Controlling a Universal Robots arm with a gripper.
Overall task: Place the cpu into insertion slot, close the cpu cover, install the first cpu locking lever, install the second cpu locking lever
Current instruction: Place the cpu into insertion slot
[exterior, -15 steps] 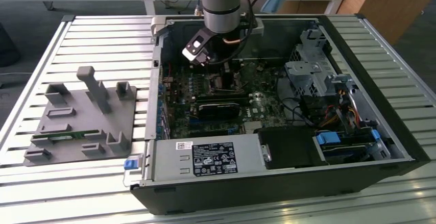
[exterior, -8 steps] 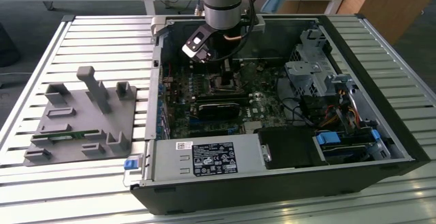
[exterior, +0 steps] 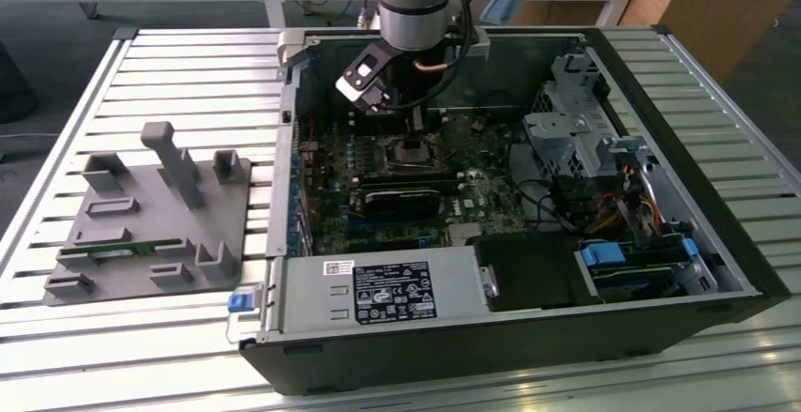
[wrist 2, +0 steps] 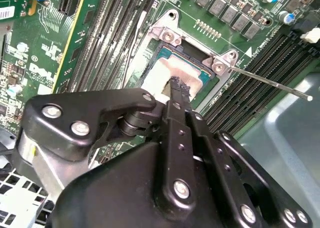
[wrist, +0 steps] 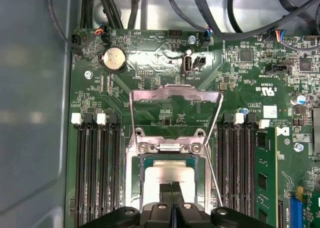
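1. Near edge of the open computer case: power supply. A grey fixture plate sits outside the case on the exterior view's left. Neither is part of the work.
2. Mid-board: insertion slot, with the arm coming straight down over it from the far side.
3. The cpu lies flat inside the slot with its silver top up, and looks seated. Step one judged done.
4. Gripper: fingers pressed together with nothing between them, tips on or just above the cpu's top. Cannot tell whether they touch.
5. The cpu cover is swung up on its hinge at one edge of the slot and stands open, not over the chip. The closing step is not done.
6. One locking lever, a thin wire rod, angles out from the hinge corner over the memory slots and is unlatched. The second lever is not clearly told apart from the cover's edge.
7. Progress: about a quarter. The cover and both levers are left.
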